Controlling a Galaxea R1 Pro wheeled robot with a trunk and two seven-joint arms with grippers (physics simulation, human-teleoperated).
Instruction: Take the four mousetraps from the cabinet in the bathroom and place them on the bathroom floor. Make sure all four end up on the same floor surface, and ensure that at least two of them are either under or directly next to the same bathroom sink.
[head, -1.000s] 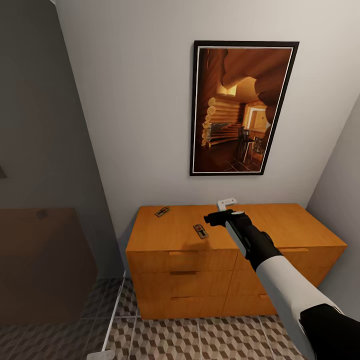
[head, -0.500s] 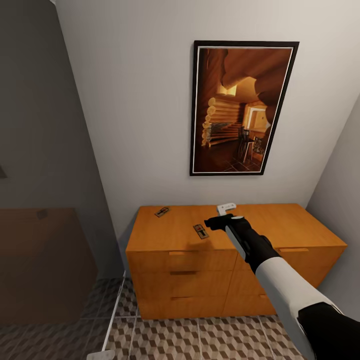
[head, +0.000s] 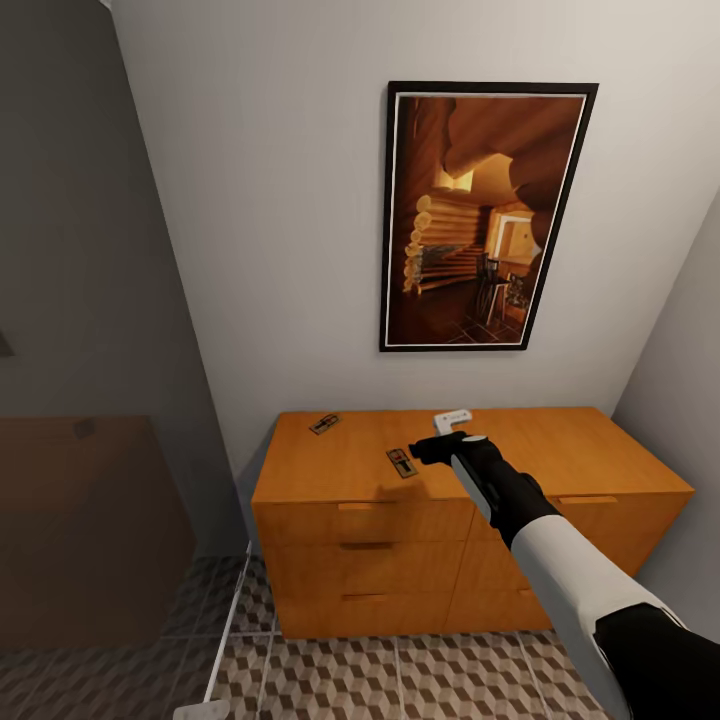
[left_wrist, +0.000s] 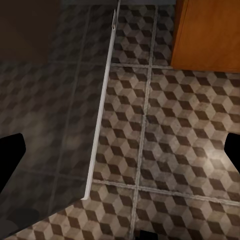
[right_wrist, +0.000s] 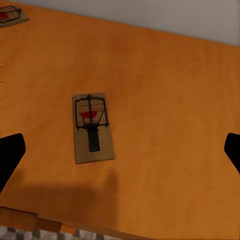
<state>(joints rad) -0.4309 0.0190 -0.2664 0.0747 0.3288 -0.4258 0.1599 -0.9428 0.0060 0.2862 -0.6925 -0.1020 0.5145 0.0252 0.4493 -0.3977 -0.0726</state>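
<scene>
Two mousetraps lie flat on top of the orange-brown cabinet (head: 560, 450): one near its back left (head: 323, 424), one nearer the front (head: 401, 462). My right gripper (head: 432, 447) hovers above the cabinet top, just right of the nearer mousetrap. In the right wrist view that mousetrap (right_wrist: 93, 127) lies between the wide-apart dark fingertips (right_wrist: 11, 152), slightly toward one side, untouched; the other mousetrap (right_wrist: 10, 16) shows at a corner. My right gripper (right_wrist: 120, 152) is open and empty. My left gripper (left_wrist: 120, 152) is open above the bathroom floor (left_wrist: 165, 130), holding nothing.
A framed cabin picture (head: 485, 215) hangs on the wall above the cabinet. A dark glass panel (head: 80, 400) stands at the left, with a pale metal strip (left_wrist: 100, 115) along its foot. The cabinet's lower corner (left_wrist: 210, 35) stands on the tiles. A side wall (head: 680, 380) closes the right.
My right gripper has sunk slightly toward the cabinet top beside the nearer mousetrap. Both mousetraps lie where they were.
</scene>
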